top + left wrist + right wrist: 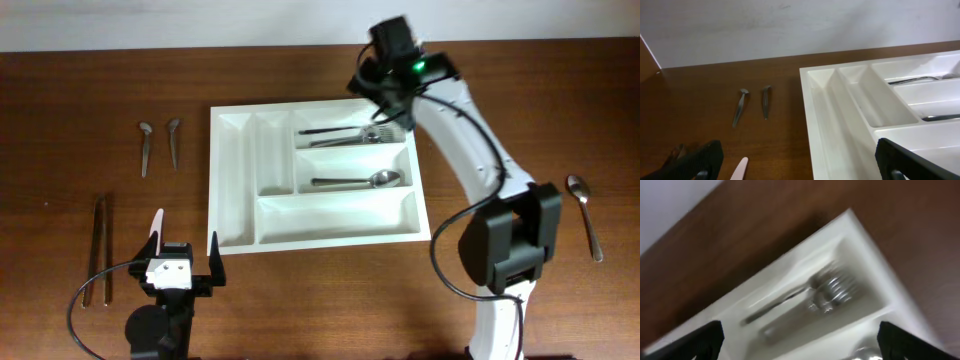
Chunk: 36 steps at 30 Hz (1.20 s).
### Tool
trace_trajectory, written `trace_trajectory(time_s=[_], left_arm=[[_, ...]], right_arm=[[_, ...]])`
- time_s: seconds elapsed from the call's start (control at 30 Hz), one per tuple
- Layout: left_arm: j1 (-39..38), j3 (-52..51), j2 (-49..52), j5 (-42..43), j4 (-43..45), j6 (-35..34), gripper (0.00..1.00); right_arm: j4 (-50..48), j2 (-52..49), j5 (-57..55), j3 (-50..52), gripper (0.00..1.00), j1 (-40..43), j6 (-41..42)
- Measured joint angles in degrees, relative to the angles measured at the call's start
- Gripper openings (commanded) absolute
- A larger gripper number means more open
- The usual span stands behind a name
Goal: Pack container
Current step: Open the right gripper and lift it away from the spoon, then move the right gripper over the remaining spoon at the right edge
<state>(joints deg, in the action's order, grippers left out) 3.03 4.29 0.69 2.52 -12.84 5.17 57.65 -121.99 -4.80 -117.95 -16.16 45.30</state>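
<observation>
The container [330, 215] is lying flat at the middle of the table, its long side running 9 to 3. It is sorting by kind: forks [345, 133] are resting together in the topmost long compartment; a spoon [360, 181] is lying in the one below, handle pointing to 9; the bottom long compartment and the two narrow upright ones are showing nothing inside.

The right gripper [801, 342] is hanging over the container's 1 o'clock corner, above the fork heads; its fingers are standing wide apart and gripping nothing. Its wrist view is blurring, but it is well above the tray. That post suggests the fork compartment is the one being served.

The left gripper [184, 243] is waiting just off the container's 7 o'clock corner, spread wide and carrying nothing.

Loose cutlery is lying outside, probably awaiting packing: two small spoons [160, 143] at 10, two long slender pieces [100, 250] at 8, a large spoon [585, 215] at 3.
</observation>
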Motion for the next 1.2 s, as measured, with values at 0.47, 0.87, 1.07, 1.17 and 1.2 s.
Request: trace_trajectory(time_s=[0.47,0.87,1.07,1.17,1.2], left_arm=[[0.00,0.00,0.00,0.00,0.00,0.00,0.99],[0.00,0.00,0.00,0.00,0.00,0.00,0.99],[0.00,0.00,0.00,0.00,0.00,0.00,0.99],[0.00,0.00,0.00,-0.02,0.00,0.00,0.99],[0.00,0.00,0.00,-0.02,0.00,0.00,0.99]], right_arm=[[30.34,0.00,-2.73,-11.21,0.99,16.85,-52.65],[36.89,0.00,-5.25,-11.21,0.99,33.64,-68.72],[33.94,0.00,-2.64,-10.43,0.99,43.65,-74.75],[31.82,0.00,-1.11,-8.70,0.99,46.66,-77.59],[30.84,0.00,-0.74,-7.87,0.98,47.47,-78.60]])
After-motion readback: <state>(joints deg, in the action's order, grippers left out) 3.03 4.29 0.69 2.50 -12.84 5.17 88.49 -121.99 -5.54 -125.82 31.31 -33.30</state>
